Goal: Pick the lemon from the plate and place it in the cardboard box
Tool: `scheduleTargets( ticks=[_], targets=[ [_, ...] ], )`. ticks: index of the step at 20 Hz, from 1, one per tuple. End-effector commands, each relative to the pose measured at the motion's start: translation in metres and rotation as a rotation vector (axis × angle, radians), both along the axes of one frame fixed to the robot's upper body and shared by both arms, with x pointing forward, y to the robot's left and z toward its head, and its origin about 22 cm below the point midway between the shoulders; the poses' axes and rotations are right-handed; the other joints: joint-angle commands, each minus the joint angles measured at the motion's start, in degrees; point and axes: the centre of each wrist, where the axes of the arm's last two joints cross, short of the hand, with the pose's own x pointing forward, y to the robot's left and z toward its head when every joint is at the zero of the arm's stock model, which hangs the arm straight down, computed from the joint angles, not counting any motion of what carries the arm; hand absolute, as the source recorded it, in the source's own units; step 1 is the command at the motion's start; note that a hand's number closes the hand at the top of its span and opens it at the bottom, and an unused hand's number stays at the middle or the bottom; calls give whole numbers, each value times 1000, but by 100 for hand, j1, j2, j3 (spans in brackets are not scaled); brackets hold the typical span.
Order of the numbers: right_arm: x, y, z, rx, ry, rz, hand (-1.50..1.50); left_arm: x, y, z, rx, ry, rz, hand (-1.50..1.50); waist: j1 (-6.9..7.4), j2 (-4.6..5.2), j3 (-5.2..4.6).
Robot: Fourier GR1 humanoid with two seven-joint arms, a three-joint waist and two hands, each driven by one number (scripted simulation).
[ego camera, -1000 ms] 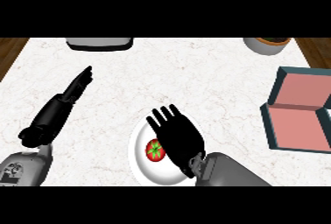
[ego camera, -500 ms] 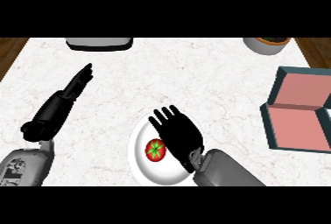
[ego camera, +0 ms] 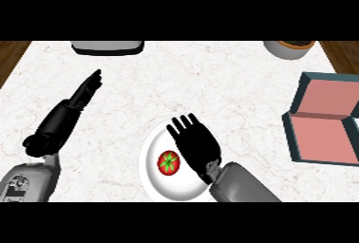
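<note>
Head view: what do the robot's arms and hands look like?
Both are black with slim fingers: left robot hand, right robot hand. The right forearm is smooth, rounded grey; the left forearm is grey with small dark markings below a black wrist section.

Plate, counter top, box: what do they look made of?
Plate: plain white, smooth, faint shading toward the rim; likely glazed ceramic, could be plastic. Counter top: white with thin grey-brown veins, so marble or a marble-look slab. Box: flat thin panels, matte, blue-grey outside, pink inside; fits cardboard, not certain.
</note>
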Motion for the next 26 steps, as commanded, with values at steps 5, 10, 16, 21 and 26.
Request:
scheduleTargets(
  ticks=[5,10,16,21,26],
  targets=[
    [11,-16,-31,1,58,4,-150,-4,18,-8,-7,-8,-9,0,3,3,0],
    [41,-1,-20,43,-2,162,150,1,11,-8,-11,-6,-11,0,37,15,0],
    [36,-4,-35,91,-125,201,150,-2,-6,-5,1,11,5,0,18,6,1],
    [-55,-56,-75,240,73,475,150,-9,24,-10,6,8,40,0,-202,-57,3],
    [-104,-101,-55,380,100,671,150,-11,23,-17,-8,24,66,0,-347,-73,-2]
  ],
)
